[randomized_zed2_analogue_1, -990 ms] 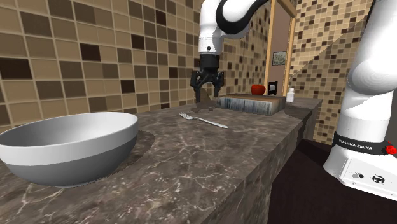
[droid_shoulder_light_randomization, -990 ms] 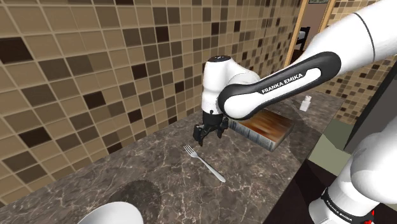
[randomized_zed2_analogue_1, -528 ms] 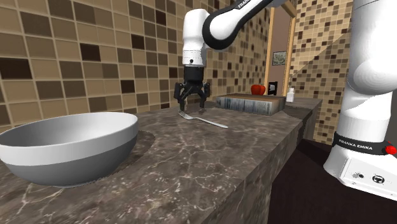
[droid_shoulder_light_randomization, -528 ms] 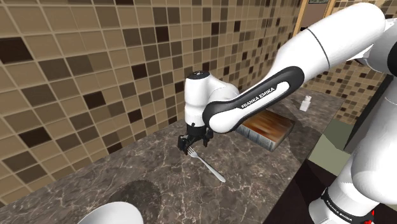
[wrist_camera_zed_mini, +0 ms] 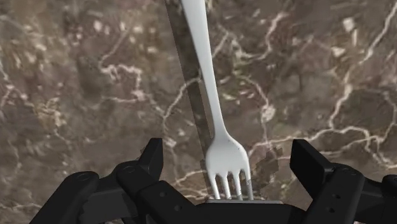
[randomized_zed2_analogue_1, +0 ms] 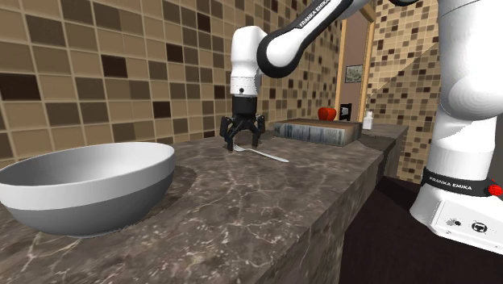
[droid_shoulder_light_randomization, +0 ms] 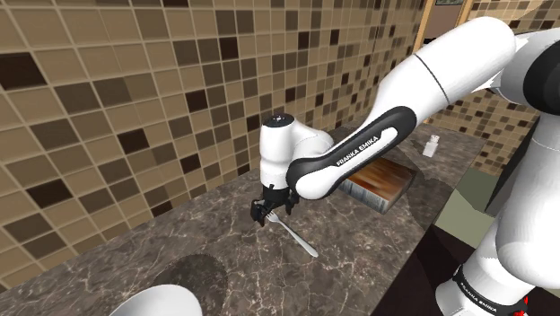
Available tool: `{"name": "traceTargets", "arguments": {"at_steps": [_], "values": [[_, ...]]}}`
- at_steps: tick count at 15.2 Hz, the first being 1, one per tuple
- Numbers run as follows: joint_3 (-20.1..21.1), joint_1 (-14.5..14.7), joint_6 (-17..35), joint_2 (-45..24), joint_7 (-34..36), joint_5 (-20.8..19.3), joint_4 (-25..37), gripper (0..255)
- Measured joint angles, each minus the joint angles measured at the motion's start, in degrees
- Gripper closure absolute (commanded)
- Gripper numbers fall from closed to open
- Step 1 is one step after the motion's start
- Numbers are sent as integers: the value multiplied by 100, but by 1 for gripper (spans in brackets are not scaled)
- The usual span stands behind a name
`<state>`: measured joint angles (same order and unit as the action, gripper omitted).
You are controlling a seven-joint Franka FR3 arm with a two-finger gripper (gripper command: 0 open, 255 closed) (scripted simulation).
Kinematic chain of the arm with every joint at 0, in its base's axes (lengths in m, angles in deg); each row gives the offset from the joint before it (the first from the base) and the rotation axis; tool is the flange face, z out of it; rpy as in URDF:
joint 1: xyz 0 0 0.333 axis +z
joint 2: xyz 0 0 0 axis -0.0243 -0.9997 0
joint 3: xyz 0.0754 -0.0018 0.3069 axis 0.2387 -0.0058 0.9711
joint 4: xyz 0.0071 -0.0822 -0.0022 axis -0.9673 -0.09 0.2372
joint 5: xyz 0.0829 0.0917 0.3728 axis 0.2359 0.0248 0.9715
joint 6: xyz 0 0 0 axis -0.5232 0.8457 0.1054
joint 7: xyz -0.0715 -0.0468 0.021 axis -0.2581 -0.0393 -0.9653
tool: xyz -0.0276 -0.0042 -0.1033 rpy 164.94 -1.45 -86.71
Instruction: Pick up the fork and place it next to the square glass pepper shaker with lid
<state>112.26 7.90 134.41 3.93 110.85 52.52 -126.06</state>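
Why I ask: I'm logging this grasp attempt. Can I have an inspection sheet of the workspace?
Surface: dark marbled countertop, no spills seen.
Job's things: fork lies flat, its tine end between the fingers, not yet gripped; small pale shaker stands at the counter's far end, beyond the board.
Clutter: large grey-white bowl; thick board with a red fruit behind it.
Grippers: hand open, low over the fork's tines, fingers either side without touching.
Cables: nothing seen.
Surroundings: brown mosaic tiled wall behind the counter.
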Motion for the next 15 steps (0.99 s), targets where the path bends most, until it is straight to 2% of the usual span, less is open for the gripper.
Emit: {"name": "traceTargets", "arguments": {"at_steps": [4, 5, 15], "values": [[-4, 1, 13, -13, 6, -11, -1, 0], [-4, 1, 13, -13, 6, -11, -1, 255], [-19, -19, -7, 45, -7, -4, 0, 255]]}}
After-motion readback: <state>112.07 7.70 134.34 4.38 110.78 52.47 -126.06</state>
